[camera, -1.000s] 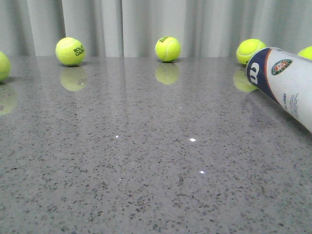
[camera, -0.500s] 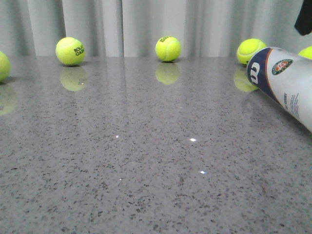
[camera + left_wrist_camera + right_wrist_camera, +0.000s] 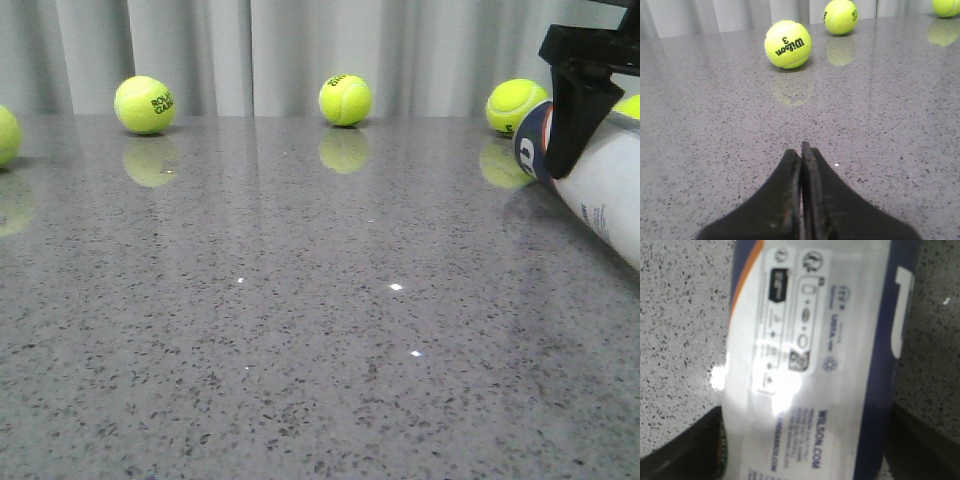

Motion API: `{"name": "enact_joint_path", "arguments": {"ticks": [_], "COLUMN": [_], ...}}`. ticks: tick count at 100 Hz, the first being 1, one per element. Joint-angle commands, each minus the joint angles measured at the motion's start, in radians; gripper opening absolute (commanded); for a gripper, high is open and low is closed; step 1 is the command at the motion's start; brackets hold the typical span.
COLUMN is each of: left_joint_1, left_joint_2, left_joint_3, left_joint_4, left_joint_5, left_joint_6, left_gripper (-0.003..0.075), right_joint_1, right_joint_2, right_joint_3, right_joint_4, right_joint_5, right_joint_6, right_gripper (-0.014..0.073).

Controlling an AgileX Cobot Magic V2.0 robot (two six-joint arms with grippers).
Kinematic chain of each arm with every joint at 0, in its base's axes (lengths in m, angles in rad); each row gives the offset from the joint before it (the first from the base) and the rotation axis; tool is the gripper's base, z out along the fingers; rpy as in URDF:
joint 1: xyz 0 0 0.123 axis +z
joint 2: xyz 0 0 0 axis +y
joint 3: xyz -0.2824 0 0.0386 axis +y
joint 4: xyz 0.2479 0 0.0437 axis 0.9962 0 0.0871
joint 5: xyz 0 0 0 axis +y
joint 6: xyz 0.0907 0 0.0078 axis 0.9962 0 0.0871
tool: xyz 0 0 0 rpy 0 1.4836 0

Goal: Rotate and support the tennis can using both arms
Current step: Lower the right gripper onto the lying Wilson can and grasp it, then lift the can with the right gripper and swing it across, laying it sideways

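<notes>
1. At the far right of the grey speckled table [image 3: 300,330], the tennis can [image 3: 610,190] lies on its side, its navy end pointing toward the middle of the table and its white body running off the right edge of the front view.
2. The right gripper [image 3: 565,165] hangs over the can's navy end, one black finger [image 3: 572,115] crossing in front of it.
3. In the right wrist view the can [image 3: 815,355] fills the space between two dark fingers spread wide on either side of it; whether they touch its wall cannot be told.
4. The left gripper [image 3: 801,150] has its fingers pressed together with nothing between them, low over bare table.
5. A tennis ball [image 3: 788,44] printed "Wilson 3" sits ahead of the left gripper, well apart from it.
6. Other balls line the back edge before the curtain [image 3: 300,50]; one [image 3: 514,104] rests just beside the can's navy end.
</notes>
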Motion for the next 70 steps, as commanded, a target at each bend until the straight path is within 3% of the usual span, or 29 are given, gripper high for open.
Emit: {"name": "enact_joint_path", "arguments": {"ticks": [1,6,13,25,39,53,70], "left_joint_1": [-0.005,-0.005,-0.005,-0.005,-0.005,-0.005,-0.005], "left_joint_2": [-0.034,-0.034,-0.034,-0.034,-0.034,-0.034,-0.034], "left_joint_3": [0.045,0.045,0.045,0.045,0.045,0.045,0.045], "left_joint_4": [0.0,0.0,0.0,0.0,0.0,0.0,0.0], "left_joint_5": [-0.08,-0.08,-0.08,-0.08,-0.08,-0.08,-0.08], "left_joint_6": [-0.008,-0.008,-0.008,-0.008,-0.008,-0.008,-0.008], "left_gripper": [-0.0019,-0.0019,-0.0019,-0.0019,-0.0019,-0.0019,-0.0019], "right_joint_1": [0.005,0.01,0.025,0.096,0.212,0.337,0.414], "right_joint_2": [-0.031,-0.031,-0.031,-0.031,-0.013,0.025,0.07], "right_joint_3": [-0.032,-0.04,-0.062,-0.138,-0.237,-0.305,-0.321], "right_joint_4": [0.015,0.013,-0.002,-0.068,-0.093,-0.086,-0.03], "right_joint_5": [-0.015,-0.011,-0.002,0.02,0.021,0.021,0.025], "right_joint_6": [-0.003,-0.003,-0.004,-0.028,-0.184,-0.508,-1.005], "right_gripper": [0.0443,0.0339,0.0256,0.0245,0.0244,0.0244,0.0244]}}
